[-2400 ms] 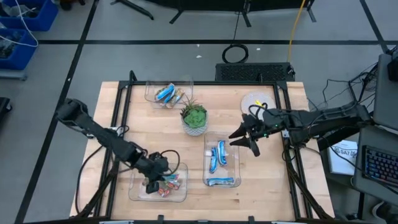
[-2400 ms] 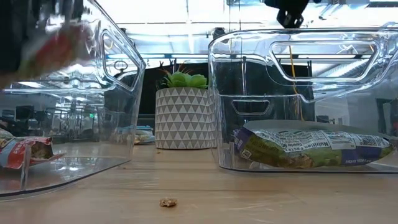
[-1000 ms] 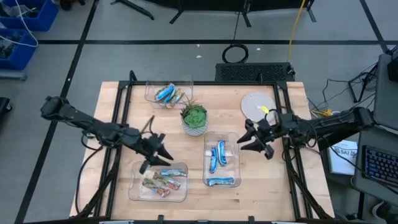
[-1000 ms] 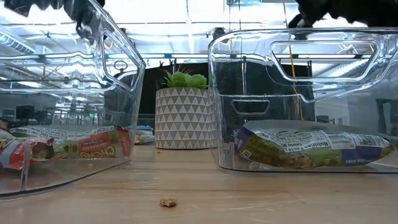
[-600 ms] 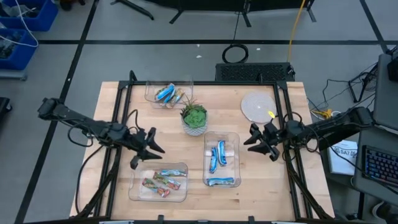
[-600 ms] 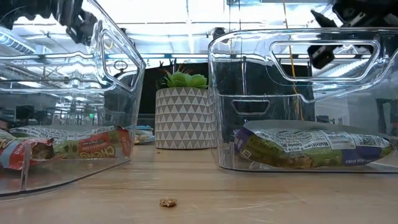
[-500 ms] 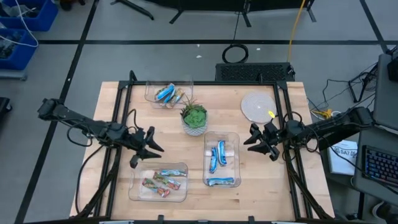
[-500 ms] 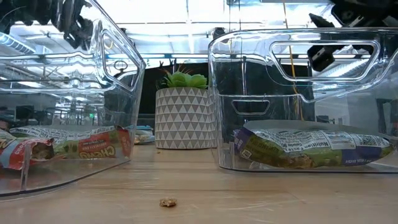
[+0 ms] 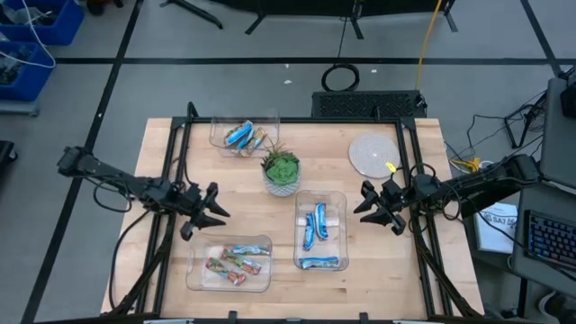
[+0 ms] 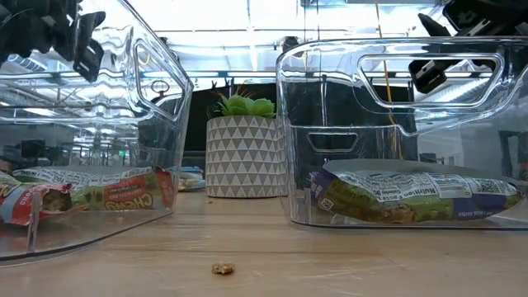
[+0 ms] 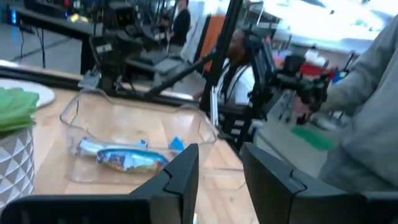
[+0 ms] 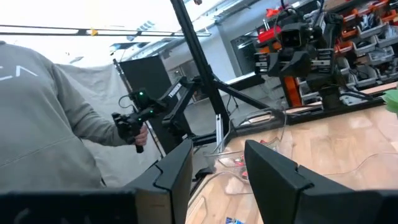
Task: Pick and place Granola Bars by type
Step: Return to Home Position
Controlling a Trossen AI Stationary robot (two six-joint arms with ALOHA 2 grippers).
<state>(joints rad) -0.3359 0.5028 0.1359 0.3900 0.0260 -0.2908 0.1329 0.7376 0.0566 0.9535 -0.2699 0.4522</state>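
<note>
Both grippers hang open and empty above the table. My left gripper [image 9: 209,220] [image 11: 221,155] hovers just beyond the far left corner of the near-left clear bin [image 9: 229,264], where several tan/red/green bars [image 9: 232,262] [image 10: 91,190] lie flat. My right gripper [image 9: 362,202] [image 12: 217,155] floats right of the middle bin [image 9: 320,231], which holds three blue-wrapped bars [image 9: 315,225] [image 10: 412,196] on its floor. The far bin [image 9: 243,135] contains a few mixed bars [image 9: 241,135]. The left wrist view looks across the middle bin [image 11: 134,140] and a blue bar [image 11: 124,158].
A potted green plant [image 9: 281,169] [image 10: 246,153] stands between the far bin and the middle bin. A white disc [image 9: 371,153] lies toward the far right corner. A small crumb [image 10: 221,268] sits on the near boards. A person in grey [image 12: 43,118] stands at the near side of the table.
My left gripper has drawn back from above the near-left bin toward the table's left edge, and has opened. My right gripper has shifted a little toward the right edge. One more bar now lies in the near-left bin; the bars in the other bins have not moved.
</note>
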